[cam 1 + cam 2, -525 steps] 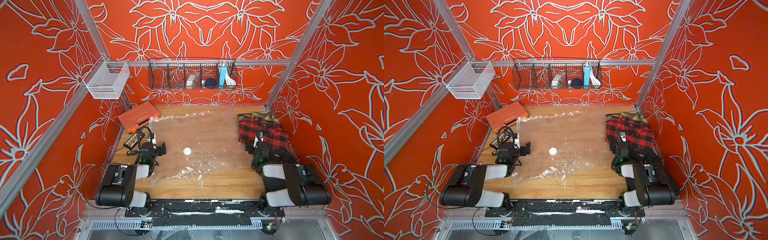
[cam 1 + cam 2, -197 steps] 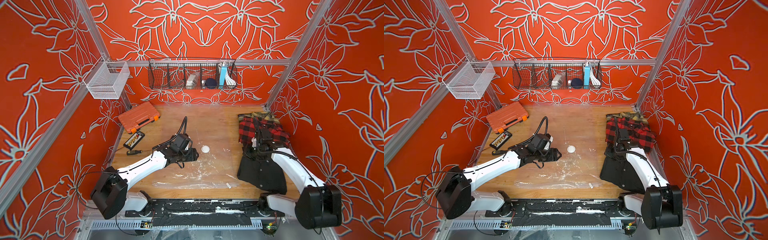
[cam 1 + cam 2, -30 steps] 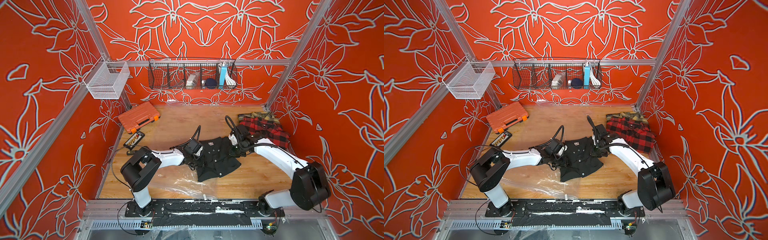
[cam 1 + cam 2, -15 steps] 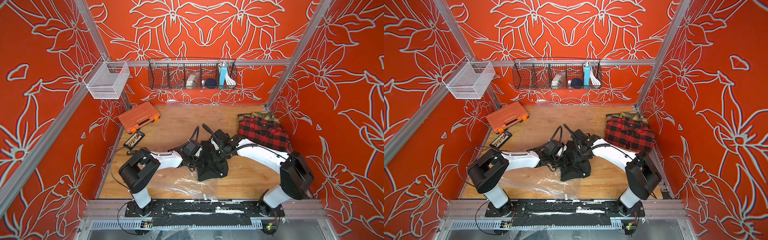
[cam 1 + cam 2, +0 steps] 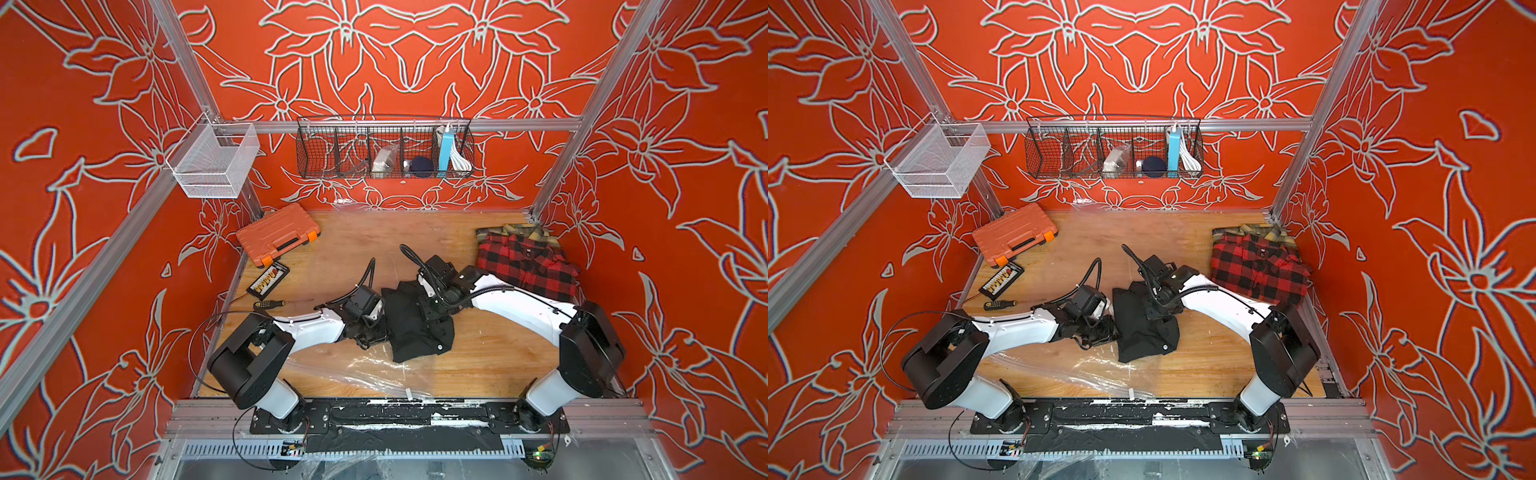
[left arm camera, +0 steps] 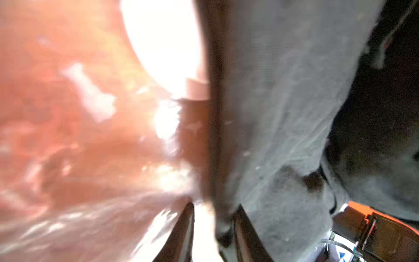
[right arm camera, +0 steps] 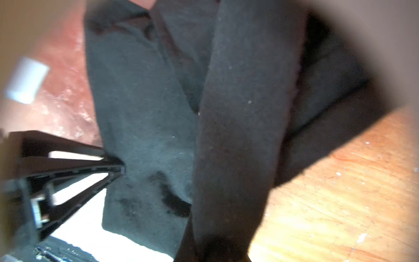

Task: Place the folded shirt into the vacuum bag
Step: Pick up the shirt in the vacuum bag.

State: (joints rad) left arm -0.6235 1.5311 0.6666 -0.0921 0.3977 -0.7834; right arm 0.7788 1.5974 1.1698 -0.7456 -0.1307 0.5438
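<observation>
Top views first: the black shirt (image 5: 419, 332) lies bunched in the middle of the tabletop (image 5: 490, 357), and both my arms meet over it. My right tool (image 5: 432, 308) sits on the shirt's far part, pressed together with black cloth pinched in it. The right wrist view confirms it: the black shirt (image 7: 145, 113) fills the picture, a fold draped straight over my finger, bare wood beside it.

My left tool (image 5: 371, 336) is low on the tabletop, right at the shirt's left edge. The left wrist view is a smear, with grey-looking cloth on one side and glaring film on the other. Two dark fingers (image 6: 183, 233) show with a slit between them; whether they pinch the film, I cannot tell.

The vacuum bag (image 5: 353, 370) shows in both top views as crumpled clear plastic. It spreads from under my left tool and the shirt's near edge toward the front of the tabletop, its small white slider clip (image 5: 409, 394) at the front edge. How much of the shirt sits inside the bag I can't make out.

Far right, a red plaid shirt (image 5: 523, 266) lies well apart. Far left, an orange case (image 5: 276, 232), with a screwdriver (image 5: 270, 304) nearer me.
</observation>
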